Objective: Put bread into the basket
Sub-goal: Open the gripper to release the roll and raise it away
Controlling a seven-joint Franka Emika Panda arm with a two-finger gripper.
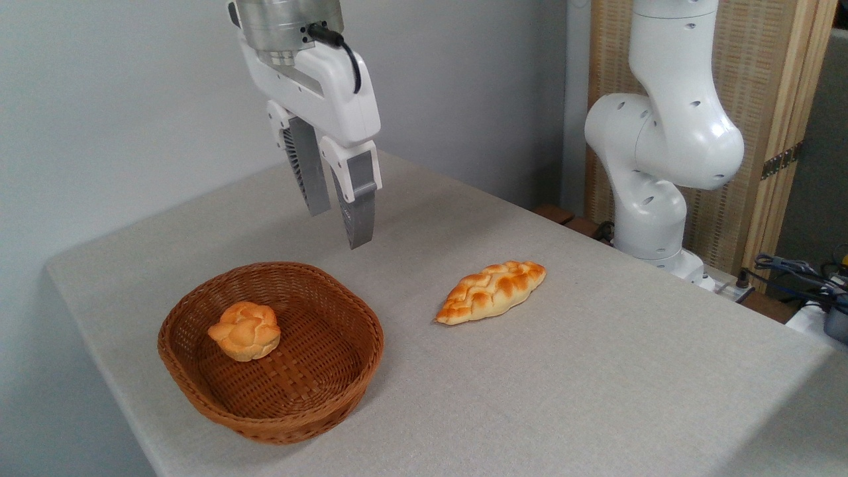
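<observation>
- The bread (244, 330), a small round golden-orange bun with a knotted top, lies inside the basket (199, 384), on its woven floor toward the left side and close to the left wall.
- The basket is oval, brown wicker, shallow, and sits on the bench (596, 371) toward its left front part.
- The gripper (339, 224) hangs in the air above the back rim of the basket, clear of both the basket and the bun.
- Its jaws are released, with a visible gap between the two grey fingers (358, 212), and nothing is held between them.
- A longer braided loaf (491, 291) with pointed ends lies on the bench to the right of the basket, well apart from it and not touching anything else.
- The bench is covered with a pale grey cloth.
- The white arm base (662, 146) stands at the far right edge of the bench, in front of a wooden slatted screen (768, 79).
- Some cables (801, 271) lie at the far right.
</observation>
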